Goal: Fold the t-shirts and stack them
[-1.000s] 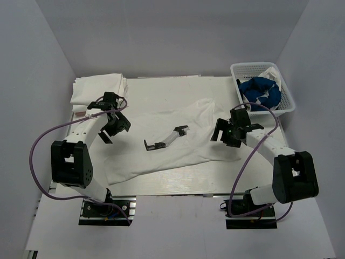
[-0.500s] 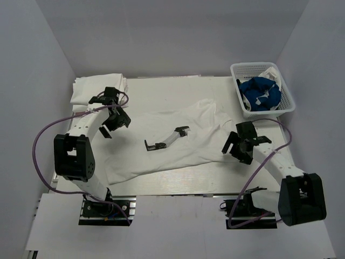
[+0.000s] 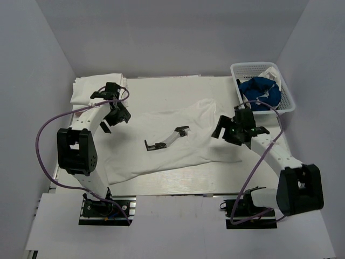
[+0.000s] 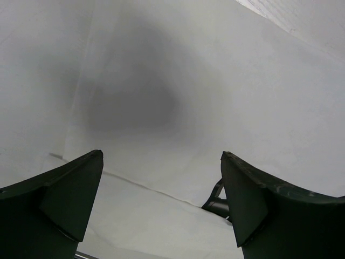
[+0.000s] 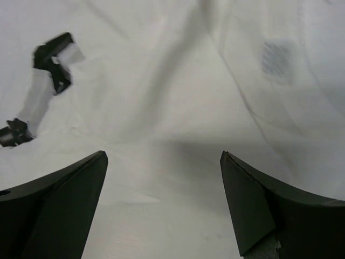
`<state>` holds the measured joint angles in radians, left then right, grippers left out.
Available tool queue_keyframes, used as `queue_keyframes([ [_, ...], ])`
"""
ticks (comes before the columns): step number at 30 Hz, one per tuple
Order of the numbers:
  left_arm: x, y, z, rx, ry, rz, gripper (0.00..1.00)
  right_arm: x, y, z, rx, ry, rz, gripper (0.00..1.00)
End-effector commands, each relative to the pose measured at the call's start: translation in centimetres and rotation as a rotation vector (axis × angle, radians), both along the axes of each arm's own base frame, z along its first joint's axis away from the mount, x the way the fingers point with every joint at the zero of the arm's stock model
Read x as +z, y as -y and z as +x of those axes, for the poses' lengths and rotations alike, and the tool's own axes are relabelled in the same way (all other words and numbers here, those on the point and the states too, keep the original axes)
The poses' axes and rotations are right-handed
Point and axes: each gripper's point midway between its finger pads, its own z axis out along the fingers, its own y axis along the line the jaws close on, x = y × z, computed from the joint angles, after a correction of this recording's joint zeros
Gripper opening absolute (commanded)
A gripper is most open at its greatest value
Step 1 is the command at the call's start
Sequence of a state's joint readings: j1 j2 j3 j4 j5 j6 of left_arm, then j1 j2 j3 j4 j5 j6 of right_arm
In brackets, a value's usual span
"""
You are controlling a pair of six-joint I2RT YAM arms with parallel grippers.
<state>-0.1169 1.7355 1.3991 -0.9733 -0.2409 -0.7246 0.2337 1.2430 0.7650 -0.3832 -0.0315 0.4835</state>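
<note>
Right tool back over white t-shirt, spread apart (left tool too); basket only overhead.

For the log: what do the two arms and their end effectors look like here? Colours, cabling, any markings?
The left arm and right arm have white links, chunky black joint housings and black bases. A purple cable loops loosely outside each arm. The left end effector and right end effector are black, each with two broad, wedge-shaped fingers. No markings are readable.
</note>
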Motion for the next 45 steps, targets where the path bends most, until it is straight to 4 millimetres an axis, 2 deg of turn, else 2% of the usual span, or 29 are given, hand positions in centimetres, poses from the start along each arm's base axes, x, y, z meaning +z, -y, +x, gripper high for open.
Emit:
queue_keyframes([
  [1, 1.0, -0.5, 0.1, 0.013, 0.018, 0.016, 1.0, 1.7, -5.4, 3.7, 0.211, 0.163, 0.157, 0.91],
  [3, 1.5, -0.6, -0.4, 0.013, 0.021, 0.016, 1.0, 0.2, -6.0, 4.7, 0.214, 0.141, 0.155, 0.91],
  [5, 1.6, -0.6, -0.7, 0.013, 0.022, 0.016, 1.0, -2.1, -5.7, 5.2, 0.186, 0.077, 0.129, 0.91],
  [6, 1.5, -0.6, -0.9, 0.013, 0.013, 0.017, 1.0, -2.5, -5.6, 5.3, 0.185, 0.07, 0.129, 0.91],
  [10, 1.8, -1.0, -1.1, 0.019, 0.015, 0.034, 1.0, -5.2, -3.5, 4.0, 0.071, -0.026, 0.069, 0.91],
  [11, 1.8, -1.0, -1.1, 0.019, 0.015, 0.034, 1.0, -6.1, -2.7, 2.2, 0.045, -0.079, 0.047, 0.91],
  [13, 1.8, -1.0, -1.1, 0.019, 0.015, 0.034, 1.0, -6.8, -1.0, 1.3, -0.024, -0.106, -0.009, 0.91],
  [14, 1.8, -0.9, -0.9, 0.019, 0.015, 0.034, 1.0, -6.8, -0.1, -0.6, -0.033, -0.158, -0.037, 0.91],
  [15, 2.2, -0.9, -0.6, 0.011, 0.025, 0.036, 1.0, -6.8, 0.9, -1.0, -0.051, -0.16, -0.09, 0.91],
  [17, 1.8, -1.2, 0.1, 0.02, 0.017, 0.037, 1.0, -6.8, 3.4, -3.4, -0.082, -0.225, -0.193, 0.91],
  [19, 1.7, -1.2, 0.6, 0.02, 0.016, 0.037, 1.0, -7.2, 4.3, -5.6, -0.076, -0.288, -0.231, 0.91],
  [21, 1.5, -1.2, 0.9, 0.011, 0.008, 0.041, 1.0, -7.3, 3.6, -7.2, -0.051, -0.318, -0.181, 0.91],
  [22, 1.2, -1.1, 1.4, 0.011, 0.014, 0.04, 1.0, -6.9, 3.1, -7.2, -0.032, -0.301, -0.154, 0.91],
  [23, 1.2, -1.1, 1.4, 0.003, 0.012, 0.043, 1.0, -6.6, 1.7, -7.4, 0.014, -0.304, -0.081, 0.91],
  [26, 0.7, -1.4, 2.1, 0.008, -0.014, 0.063, 1.0, -4.0, 0.4, -4.3, 0.049, -0.184, -0.042, 0.91],
  [29, 0.6, -2.1, 2.4, 0.02, -0.019, 0.106, 1.0, 2.2, -0.6, 1.6, 0.101, 0.037, -0.049, 0.91],
  [31, 1.1, -2.4, 3.8, 0.034, 0.035, 0.1, 1.0, 4.5, -0.8, 4.6, 0.091, 0.113, -0.057, 0.91],
  [32, 1.2, -2.9, 4.0, 0.047, 0.044, 0.1, 1.0, 6.5, -1.1, 6.3, 0.086, 0.164, -0.052, 0.91],
  [33, 0.7, -3.5, 4.0, 0.063, 0.031, 0.101, 1.0, 6.8, 0.0, 7.4, 0.019, 0.179, -0.098, 0.91],
  [34, 0.2, -3.9, 4.3, 0.084, 0.028, 0.098, 1.0, 7.7, -0.3, 9.5, 0.002, 0.214, -0.097, 0.91],
  [36, -0.2, -4.2, 5.2, 0.098, 0.045, 0.074, 1.0, 8.1, -0.5, 10.9, -0.006, 0.246, -0.095, 0.91],
  [37, -1.4, -4.5, 5.4, 0.105, 0.026, 0.062, 1.0, 9.1, -0.7, 13.1, -0.021, 0.307, -0.09, 0.91],
  [39, -1.9, -4.1, 6.6, 0.099, 0.038, 0.043, 1.0, 8.8, -0.5, 14.8, -0.039, 0.323, -0.115, 0.91],
  [40, -2.7, -4.5, 6.5, 0.108, 0.018, 0.045, 0.98, 9.0, -0.5, 16.3, -0.045, 0.336, -0.129, 0.91],
  [41, -3.8, -4.3, 7.0, 0.104, 0.004, 0.034, 0.95, 10.2, -0.6, 17.5, -0.047, 0.367, -0.129, 0.91],
  [42, -4.3, -4.3, 7.5, 0.112, 0.012, 0.031, 0.93, 10.2, -1.0, 18.9, -0.038, 0.372, -0.135, 0.91],
  [43, -4.4, -4.7, 8.0, 0.123, 0.022, 0.03, 0.9, 8.8, -1.2, 19.6, -0.012, 0.349, -0.16, 0.91],
  [44, -4.8, -4.7, 8.2, 0.123, 0.024, 0.03, 0.88, 10.7, -1.5, 20.9, -0.015, 0.383, -0.155, 0.91],
  [45, -5.1, -4.6, 9.2, 0.121, 0.049, 0.02, 0.88, 9.5, -1.6, 21.6, -0.009, 0.362, -0.166, 0.91],
])
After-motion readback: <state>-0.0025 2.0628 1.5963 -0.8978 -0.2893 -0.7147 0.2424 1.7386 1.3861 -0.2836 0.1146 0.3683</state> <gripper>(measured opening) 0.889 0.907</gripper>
